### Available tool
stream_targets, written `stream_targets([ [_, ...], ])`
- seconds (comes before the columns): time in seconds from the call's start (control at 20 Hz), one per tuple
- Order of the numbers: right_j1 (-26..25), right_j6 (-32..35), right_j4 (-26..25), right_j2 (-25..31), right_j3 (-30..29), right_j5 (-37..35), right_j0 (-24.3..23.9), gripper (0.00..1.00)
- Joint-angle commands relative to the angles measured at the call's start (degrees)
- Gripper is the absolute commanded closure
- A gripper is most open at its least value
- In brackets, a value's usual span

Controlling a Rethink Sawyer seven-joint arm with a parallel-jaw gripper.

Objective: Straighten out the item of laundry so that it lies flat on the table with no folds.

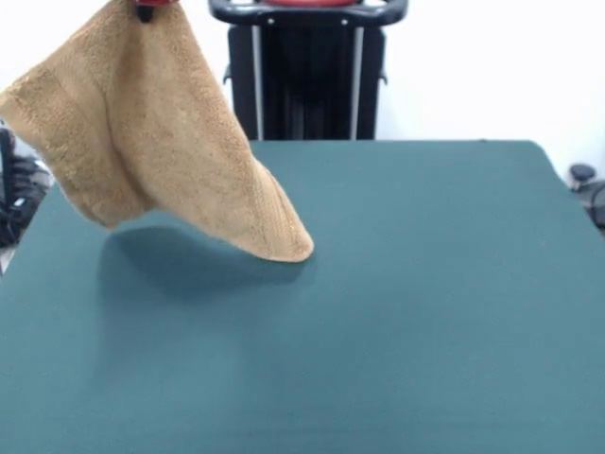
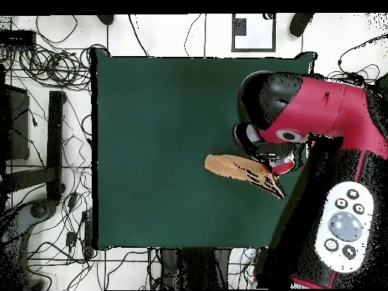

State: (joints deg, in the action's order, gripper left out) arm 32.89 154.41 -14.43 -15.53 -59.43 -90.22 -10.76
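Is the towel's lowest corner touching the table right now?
Cannot tell. In the front view the towel hangs from the top edge, its low corner meeting the table by its shadow, no gap or contact plain.

Towel [image 1: 161, 142]: light orange-tan terry, uniform looped texture, with a ribbed woven band of the same tan near its lower hem (band clearest at the low right corner). Table [image 1: 425, 312]: dark green, plain, no pattern; darker shadow patch beneath the towel. Arm [image 2: 318, 106]: red and black casing, with a pale grey button panel.
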Motion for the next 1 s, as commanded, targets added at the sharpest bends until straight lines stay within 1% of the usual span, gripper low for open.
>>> stream_targets([
  [0.05, -0.57, -5.72, -1.35, 4.19, -8.43, 9.16, -1.44, 1.0],
  [0.1, -0.57, -5.99, -0.96, 4.41, -8.15, 8.71, -1.76, 1.0],
  [0.2, -0.81, -5.85, -1.82, 3.72, -6.43, 6.22, -1.22, 1.0],
  [0.25, -1.08, -5.48, -1.58, 3.47, -5.54, 2.92, -0.99, 1.0],
  [0.3, -1.44, -4.55, -1.3, 2.84, -3.71, -3.39, -0.58, 1.0],
  [0.35, -1.62, -3.95, -1.14, 2.56, -2.82, -6.64, -0.37, 1.0],
  [0.4, -2.0, -3.3, 0.17, 2.82, -1.64, -13.13, -0.97, 1.0],
  [0.5, -2.14, -2.89, 1.27, 3.35, -1.17, -17.69, -1.87, 1.0],
  [0.75, -1.09, -2.76, 0.52, 3.66, -0.68, -19.13, -1.97, 1.0],
  [0.95, -0.61, -3.21, -0.45, 3.96, -0.53, -17.33, -2.32, 1.0],
  [1.0, 0.38, -3.04, -0.55, 4.04, -2.79, -9.95, -2.44, 1.0],
])
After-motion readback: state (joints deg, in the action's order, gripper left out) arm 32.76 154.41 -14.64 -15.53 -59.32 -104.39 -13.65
